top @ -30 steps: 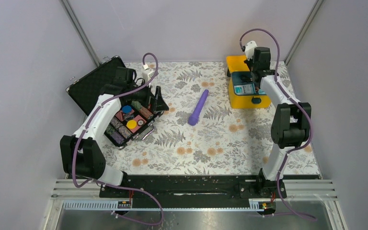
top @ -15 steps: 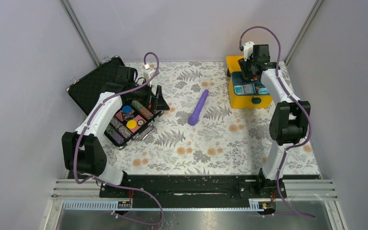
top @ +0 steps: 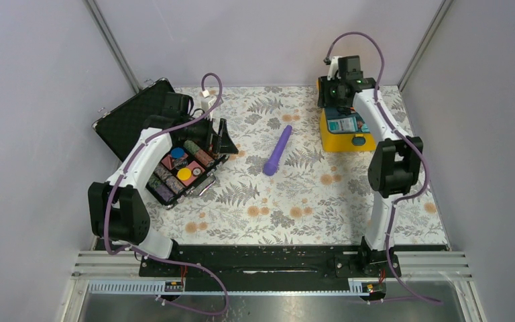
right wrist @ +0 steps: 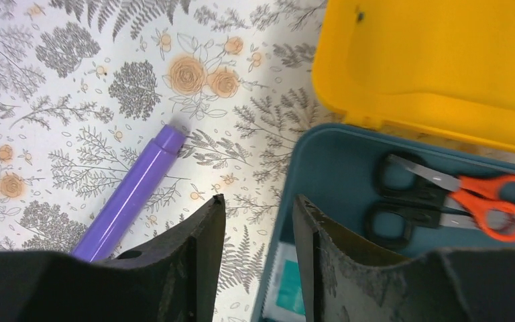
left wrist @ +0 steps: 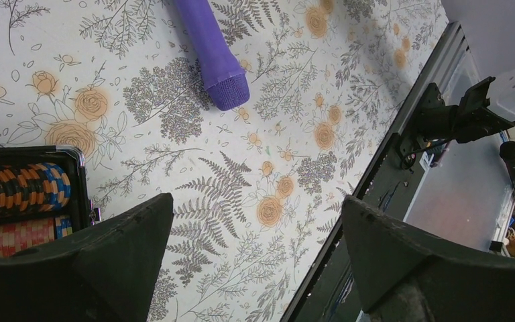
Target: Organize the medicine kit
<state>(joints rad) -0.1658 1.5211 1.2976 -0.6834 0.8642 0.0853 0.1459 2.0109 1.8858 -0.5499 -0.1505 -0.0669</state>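
Observation:
The medicine kit [top: 349, 142] stands open at the far right, a yellow case with a teal tray [right wrist: 338, 161] and its yellow lid [right wrist: 436, 60] tipped back. Orange-handled scissors [right wrist: 503, 201] and black-handled scissors [right wrist: 402, 201] lie in the tray, beside a white and teal packet [right wrist: 288, 282]. My right gripper [right wrist: 259, 201] hovers over the tray's left rim, open, with nothing between its fingers. A purple cylinder [top: 277, 150] lies on the floral cloth mid-table. My left gripper [top: 222, 139] hangs open and empty beside the black case.
The black hard case [top: 131, 117] lies open at the left, with colourful rolls [top: 178, 168] in its base. A floral cloth [top: 288, 201] covers the table. The black rail [top: 261, 261] with the arm bases runs along the near edge.
My right gripper has opened from shut and pulled back from over the tray toward the kit's far left corner. The left arm has barely moved.

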